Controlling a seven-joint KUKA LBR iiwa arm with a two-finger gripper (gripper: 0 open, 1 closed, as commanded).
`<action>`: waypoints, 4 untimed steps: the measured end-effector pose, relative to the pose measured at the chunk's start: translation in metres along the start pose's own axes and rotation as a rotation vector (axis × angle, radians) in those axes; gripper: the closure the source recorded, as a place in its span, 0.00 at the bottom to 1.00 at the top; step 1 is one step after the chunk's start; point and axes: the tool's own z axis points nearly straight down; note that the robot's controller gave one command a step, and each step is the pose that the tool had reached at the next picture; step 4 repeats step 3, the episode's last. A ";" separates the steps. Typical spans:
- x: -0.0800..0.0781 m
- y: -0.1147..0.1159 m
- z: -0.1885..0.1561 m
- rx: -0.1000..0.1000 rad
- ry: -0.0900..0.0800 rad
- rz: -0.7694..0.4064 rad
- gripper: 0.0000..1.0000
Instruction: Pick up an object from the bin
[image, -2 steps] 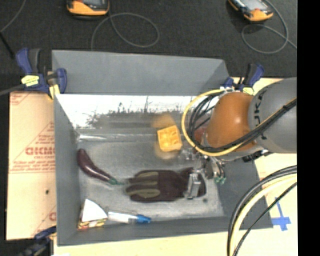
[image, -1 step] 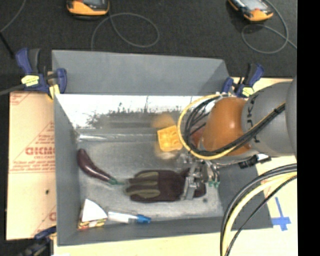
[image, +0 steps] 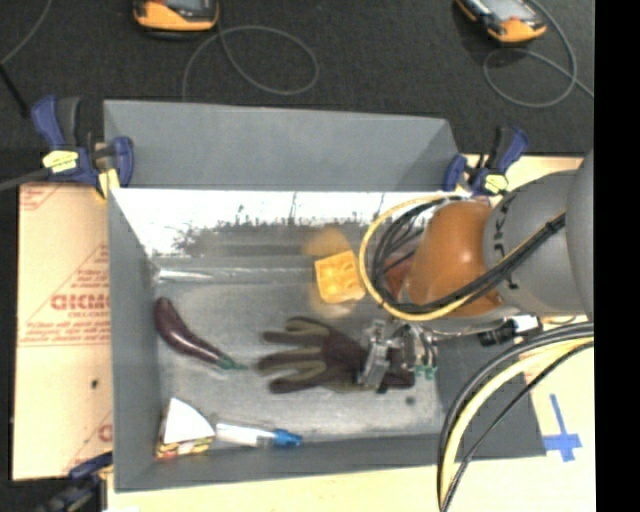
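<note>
Grey metal bin (image: 130, 350) on a dark surface, scattered items on its floor. Landmark is the dark glove (image: 305, 357), lying flat at mid-floor, its tips fanned to the left and its cuff to the right.

Far left of the glove is a purple eggplant (image: 183, 335), angled, with its green stem end pointing at the glove tips, near them but apart. Below-left of the glove, in the bin's near corner, is a white wedge (image: 185, 422). Just right of the wedge is a white pen (image: 250, 436) with a blue end, below the glove and apart from it. Above the glove sits a yellow square piece (image: 338, 278), waffle-textured, close but not touching.

At the glove's right end, the gripper (image: 395, 362) sits low, right over the cuff. Can't tell whether it is clenched, released or grasping. The orange wrist cover (image: 450, 265) is above-right of the glove, ringed by cables.
</note>
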 end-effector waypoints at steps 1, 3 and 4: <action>0.000 0.000 0.000 0.000 0.000 -0.001 1.00; 0.000 0.000 -0.015 0.000 -0.003 -0.002 1.00; 0.000 0.000 -0.015 0.000 -0.003 -0.002 1.00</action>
